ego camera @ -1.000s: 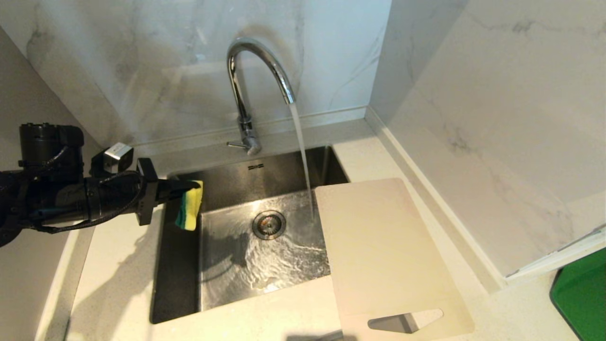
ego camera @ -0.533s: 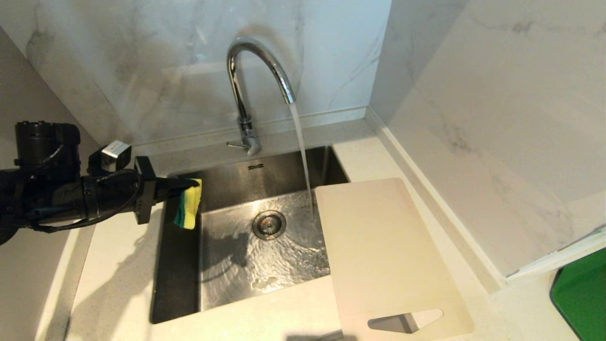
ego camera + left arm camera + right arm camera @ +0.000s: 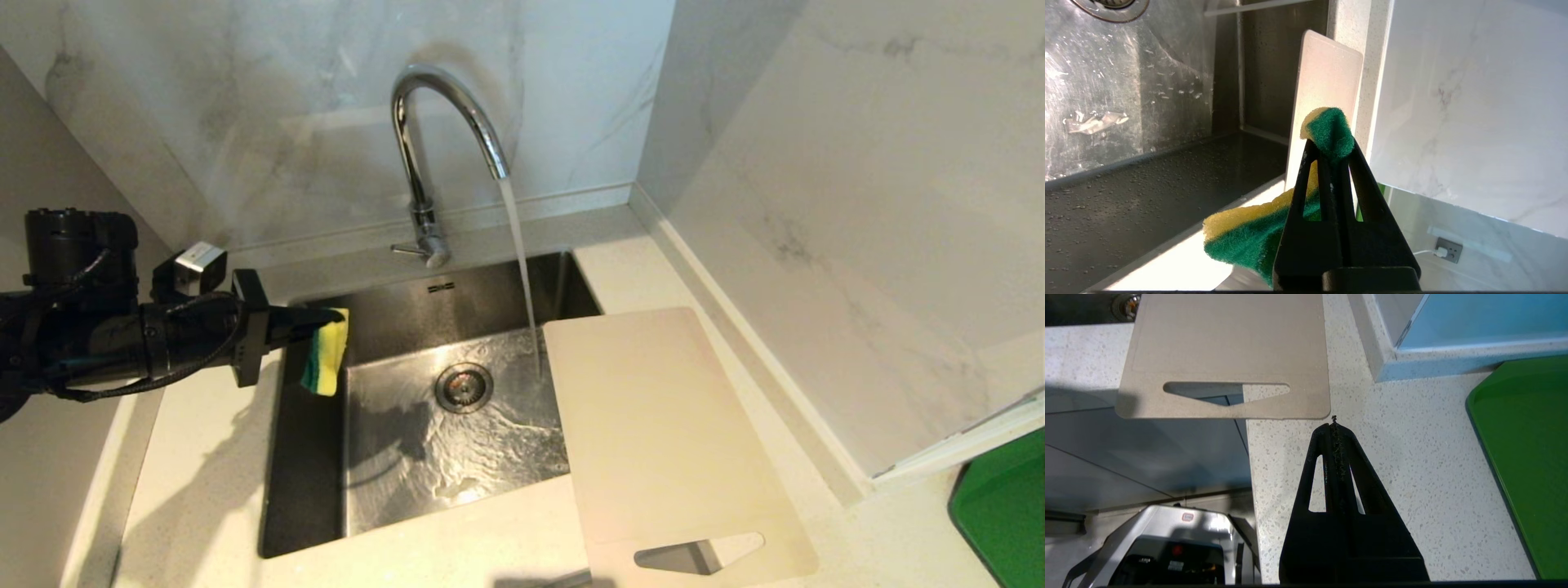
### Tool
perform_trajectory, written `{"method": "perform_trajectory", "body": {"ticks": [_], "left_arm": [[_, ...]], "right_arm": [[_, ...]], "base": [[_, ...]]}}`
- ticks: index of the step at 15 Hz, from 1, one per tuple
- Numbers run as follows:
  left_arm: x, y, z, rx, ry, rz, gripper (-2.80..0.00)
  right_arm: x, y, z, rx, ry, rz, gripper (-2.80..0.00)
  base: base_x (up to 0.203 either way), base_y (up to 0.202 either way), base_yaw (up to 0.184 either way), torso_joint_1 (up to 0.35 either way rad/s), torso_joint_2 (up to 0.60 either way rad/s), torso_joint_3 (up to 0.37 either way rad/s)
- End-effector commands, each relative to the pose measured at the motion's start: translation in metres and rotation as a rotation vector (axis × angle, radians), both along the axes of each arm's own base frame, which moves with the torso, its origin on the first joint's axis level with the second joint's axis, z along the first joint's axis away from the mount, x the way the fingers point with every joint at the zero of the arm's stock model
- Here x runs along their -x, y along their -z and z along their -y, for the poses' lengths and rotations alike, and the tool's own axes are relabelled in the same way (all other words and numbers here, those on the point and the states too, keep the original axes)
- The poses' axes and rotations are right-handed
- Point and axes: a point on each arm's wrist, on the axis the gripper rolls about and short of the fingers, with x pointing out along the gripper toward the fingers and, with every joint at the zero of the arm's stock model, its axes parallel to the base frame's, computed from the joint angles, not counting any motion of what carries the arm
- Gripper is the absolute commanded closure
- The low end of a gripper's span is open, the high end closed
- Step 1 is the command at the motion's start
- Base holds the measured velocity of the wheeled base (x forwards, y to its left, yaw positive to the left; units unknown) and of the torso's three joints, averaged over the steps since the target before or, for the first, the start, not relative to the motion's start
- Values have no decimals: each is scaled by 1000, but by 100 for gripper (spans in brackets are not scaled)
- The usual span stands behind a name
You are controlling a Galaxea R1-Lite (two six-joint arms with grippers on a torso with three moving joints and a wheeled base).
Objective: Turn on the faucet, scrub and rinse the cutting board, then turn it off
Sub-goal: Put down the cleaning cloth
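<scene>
One faucet point(image 3: 433, 147), one cutting board point(image 3: 661, 433), one sponge point(image 3: 326, 351), one green tray point(image 3: 1000, 506).

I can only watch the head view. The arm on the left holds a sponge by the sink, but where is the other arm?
Observer: The right gripper hangs over the counter, just off the cutting board's handle end. It is shut and empty.
Operator: Does it touch the board?
Observer: No, bare counter shows between them.
Operator: Is the sponge gripped firmly?
Observer: The left gripper pinches the sponge so that it folds; its green scrub side bulges past the tips.
</scene>
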Motion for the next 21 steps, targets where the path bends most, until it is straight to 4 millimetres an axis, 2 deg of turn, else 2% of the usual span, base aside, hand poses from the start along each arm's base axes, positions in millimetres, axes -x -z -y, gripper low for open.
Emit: {"method": "perform_trajectory", "body": {"ticks": [1,4,6,21], "left_arm": [[0,-1,0,5,3,0,0],[-2,3,0,1,2,-11,0],[-3,3,-2,-1,-15,-11,0],[-4,5,-4,-7,-21,-18,0]], "right_arm": [[2,1,0,0,-3,51,0],[2,1,0,-26,22,54,0],[2,-1,1,-119,73,68,0],[1,-1,1,-112,76,81,0]], "base": [[0,0,0,0,0,0],[0,0,0,0,0,0],[0,0,0,0,0,0],[0,0,0,0,0,0]]}}
